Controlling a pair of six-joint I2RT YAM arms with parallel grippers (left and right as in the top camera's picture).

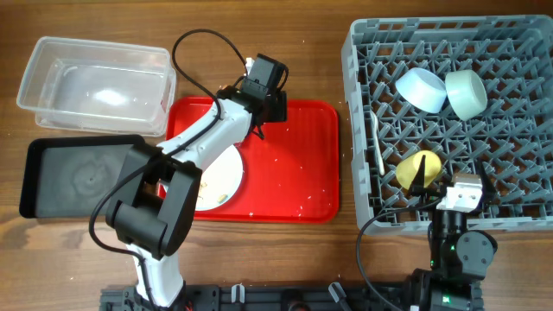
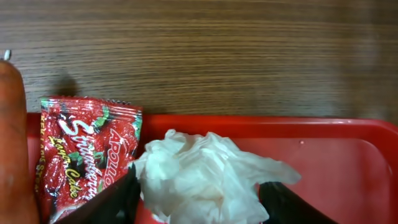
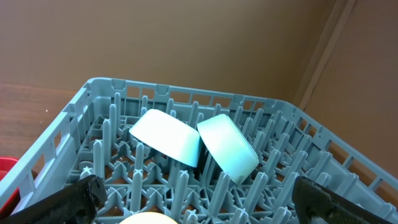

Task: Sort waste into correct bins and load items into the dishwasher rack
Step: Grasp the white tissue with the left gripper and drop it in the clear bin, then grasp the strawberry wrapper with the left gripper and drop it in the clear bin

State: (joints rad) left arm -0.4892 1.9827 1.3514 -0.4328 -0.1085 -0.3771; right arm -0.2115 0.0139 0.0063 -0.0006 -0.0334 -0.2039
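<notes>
My left gripper (image 2: 199,208) is open low over the back edge of the red serving tray (image 2: 348,162), with its fingers on either side of the crumpled white tissue (image 2: 205,177). The red printed wrapper (image 2: 87,155) lies just left of the tissue. The orange carrot (image 2: 12,143) is at the left edge of the view. My right gripper (image 3: 202,199) is open and empty above the grey dishwasher rack (image 1: 518,52). In the rack are the pale blue bowl (image 1: 419,89), the mint-green bowl (image 1: 465,92), the yellow-green cup (image 1: 415,167) and the white spoon (image 1: 378,160).
The clear tub (image 1: 95,82) stands at the back left, with the black tray (image 1: 82,177) in front of it. A pale plate (image 1: 226,177) with small beige bits lies on the red tray (image 1: 294,164), partly under my left arm.
</notes>
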